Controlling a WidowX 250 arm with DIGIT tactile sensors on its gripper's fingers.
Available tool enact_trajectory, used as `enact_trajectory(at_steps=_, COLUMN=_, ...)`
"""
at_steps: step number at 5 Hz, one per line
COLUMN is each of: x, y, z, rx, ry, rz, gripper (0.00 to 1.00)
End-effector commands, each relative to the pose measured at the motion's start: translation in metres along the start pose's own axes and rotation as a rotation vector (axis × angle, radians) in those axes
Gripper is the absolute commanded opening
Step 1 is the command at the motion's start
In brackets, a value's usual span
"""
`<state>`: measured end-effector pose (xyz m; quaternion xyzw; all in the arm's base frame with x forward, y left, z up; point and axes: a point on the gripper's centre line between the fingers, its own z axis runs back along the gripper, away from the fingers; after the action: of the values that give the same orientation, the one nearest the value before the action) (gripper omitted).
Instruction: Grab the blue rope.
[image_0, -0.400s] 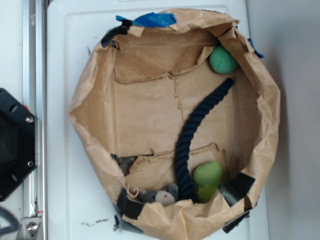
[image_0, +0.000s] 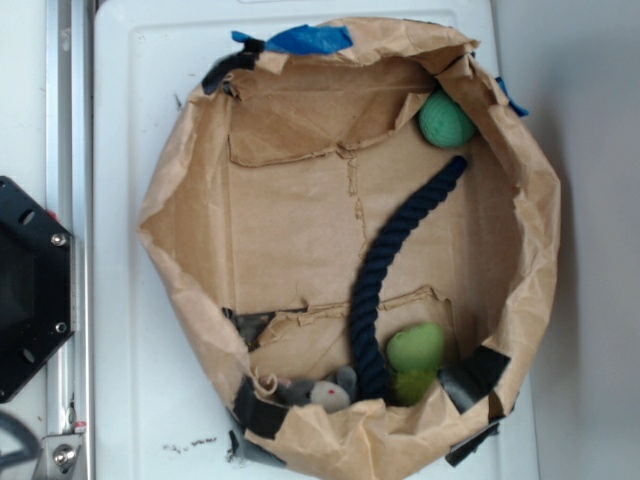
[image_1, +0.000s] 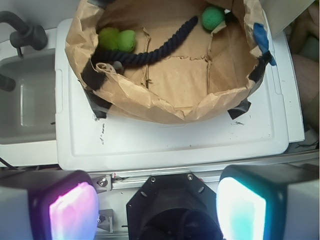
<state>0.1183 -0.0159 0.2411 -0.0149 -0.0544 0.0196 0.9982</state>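
The blue rope lies inside the brown paper basin, on its floor. It is one long dark twisted piece and makes a soft curve: in the exterior view, one end is up near the green ball at the top right, and the other end goes down to the bottom wall. There it passes between the light green toy on its right and the small grey mouse toy on its left, just beside both. Nothing is holding the rope.

A strip of bright blue tape sits on the top rim of the basin, and black tape pieces are along the lower rim. The basin stands on a white tray.

In the wrist view, the gripper is well apart from the rope, over the near edge of the tray. Its two fingers stand wide apart, so the claw is released and has nothing between them. The pads glow pink and teal.
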Motion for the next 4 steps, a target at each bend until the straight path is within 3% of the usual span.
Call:
enact_trajectory(at_steps=1, x=0.099, y=-0.018, z=-0.02, rx=0.012, ry=-0.112, rz=0.021, gripper=1.0)
enact_trajectory(at_steps=2, x=0.141, y=-0.025, z=-0.047, rx=-0.014, ry=-0.088, rz=-0.174, gripper=1.0)
enact_trajectory(at_steps=3, x=0.153, y=-0.018, z=-0.067, rx=-0.058, ry=-0.09, rz=-0.421, gripper=1.0)
enact_trajectory(at_steps=4, x=0.142, y=-0.005, z=-0.074, rx=-0.112, ry=-0.146, rz=-0.668, gripper=1.0)
